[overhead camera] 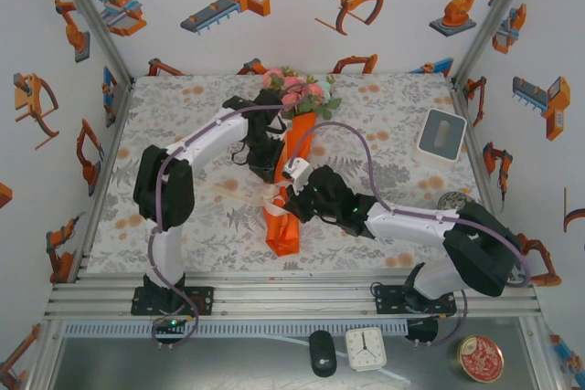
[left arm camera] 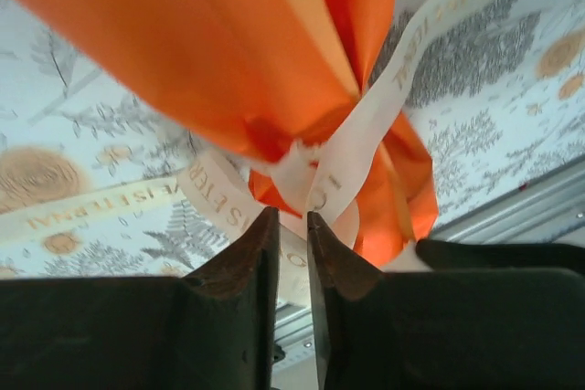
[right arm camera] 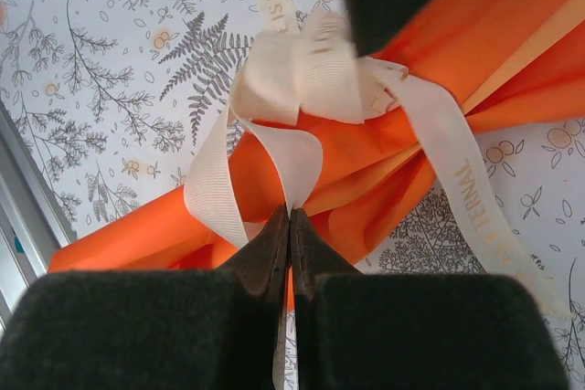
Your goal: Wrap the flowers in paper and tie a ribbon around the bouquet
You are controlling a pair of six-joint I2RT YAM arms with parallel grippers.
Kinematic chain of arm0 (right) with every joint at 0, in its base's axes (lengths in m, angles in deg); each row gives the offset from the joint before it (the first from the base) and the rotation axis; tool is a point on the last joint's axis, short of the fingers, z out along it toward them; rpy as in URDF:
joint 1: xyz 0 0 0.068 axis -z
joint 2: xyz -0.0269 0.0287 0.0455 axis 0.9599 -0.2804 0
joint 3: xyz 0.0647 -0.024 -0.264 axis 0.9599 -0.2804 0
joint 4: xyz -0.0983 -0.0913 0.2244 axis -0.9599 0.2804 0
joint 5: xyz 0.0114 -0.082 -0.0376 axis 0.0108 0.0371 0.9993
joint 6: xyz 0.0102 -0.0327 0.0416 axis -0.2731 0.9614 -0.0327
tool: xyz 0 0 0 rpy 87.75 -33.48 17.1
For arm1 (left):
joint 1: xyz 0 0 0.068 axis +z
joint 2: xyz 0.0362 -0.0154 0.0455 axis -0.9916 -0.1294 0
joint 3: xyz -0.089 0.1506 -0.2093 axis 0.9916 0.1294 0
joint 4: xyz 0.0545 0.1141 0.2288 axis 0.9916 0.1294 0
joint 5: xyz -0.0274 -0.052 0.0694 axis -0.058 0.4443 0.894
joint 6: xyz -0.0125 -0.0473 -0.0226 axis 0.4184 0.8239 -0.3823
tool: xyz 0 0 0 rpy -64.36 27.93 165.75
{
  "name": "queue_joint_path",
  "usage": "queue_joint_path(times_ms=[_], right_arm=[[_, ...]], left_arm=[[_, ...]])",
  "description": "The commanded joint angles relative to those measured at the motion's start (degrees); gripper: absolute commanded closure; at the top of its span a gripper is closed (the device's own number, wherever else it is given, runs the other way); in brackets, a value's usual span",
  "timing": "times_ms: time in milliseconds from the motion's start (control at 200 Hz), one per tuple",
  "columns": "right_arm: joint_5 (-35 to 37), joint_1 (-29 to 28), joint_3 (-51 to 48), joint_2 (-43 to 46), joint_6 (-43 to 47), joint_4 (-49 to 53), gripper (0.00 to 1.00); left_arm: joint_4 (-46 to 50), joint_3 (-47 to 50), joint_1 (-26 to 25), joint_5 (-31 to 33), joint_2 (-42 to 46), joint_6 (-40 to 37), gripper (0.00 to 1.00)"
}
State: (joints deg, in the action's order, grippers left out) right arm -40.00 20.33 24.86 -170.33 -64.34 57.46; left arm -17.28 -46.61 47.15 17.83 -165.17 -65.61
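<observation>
The bouquet lies lengthwise in the middle of the table, its flowers (overhead camera: 297, 93) at the far end and the orange paper (overhead camera: 281, 226) cone pointing toward me. A cream ribbon (right arm camera: 302, 70) with gold lettering is knotted around the paper (right arm camera: 366, 152) at its narrow waist. My right gripper (right arm camera: 290, 212) is shut on a loop of that ribbon, right beside the cone (overhead camera: 285, 194). My left gripper (left arm camera: 292, 216) sits at the knot from the other side, its jaws a narrow gap apart, with ribbon (left arm camera: 366, 125) and paper (left arm camera: 183, 43) just beyond the tips.
A white box (overhead camera: 441, 134) stands at the back right and a round tin (overhead camera: 452, 200) lies near the right arm. Below the table's front rail sit a black mouse (overhead camera: 322, 352), a small clock (overhead camera: 366, 349) and a red round tin (overhead camera: 480, 358).
</observation>
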Motion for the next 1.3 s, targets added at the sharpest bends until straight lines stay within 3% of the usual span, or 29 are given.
queue_joint_path(times_ms=[0, 145, 446, 646, 836, 986, 1297], right_arm=[[0.94, -0.14, -0.51, 1.12, -0.42, -0.58, 0.97], [0.72, -0.11, -0.77, 1.07, -0.63, -0.51, 0.96], [-3.98, -0.22, -1.48, 0.65, 0.13, 1.14, 0.92], [-4.66, -2.01, -1.91, 0.18, 2.05, 2.66, 0.83], [-5.10, -2.77, -2.56, 0.55, 1.77, 0.39, 0.78], [-4.86, -2.72, -3.93, 1.51, 1.35, -1.56, 0.77], [-4.52, -2.75, -3.77, 1.42, 1.06, -1.65, 0.76]], left_arm=[[-2.36, 5.30, 1.82, -7.58, 7.07, 2.22, 0.78], [-9.77, 13.27, 1.94, -16.88, 12.72, 5.31, 0.74], [-9.18, 17.74, 1.86, -7.85, 12.08, 3.67, 0.64], [-11.68, 19.21, 2.02, -10.15, 15.60, -0.07, 0.60], [-19.24, 19.15, 6.20, -9.89, 18.09, 7.27, 0.50], [-20.94, 17.57, 7.77, -12.27, 14.59, 10.91, 0.53], [-25.38, 19.07, 4.79, -21.81, 8.99, 14.61, 0.71]])
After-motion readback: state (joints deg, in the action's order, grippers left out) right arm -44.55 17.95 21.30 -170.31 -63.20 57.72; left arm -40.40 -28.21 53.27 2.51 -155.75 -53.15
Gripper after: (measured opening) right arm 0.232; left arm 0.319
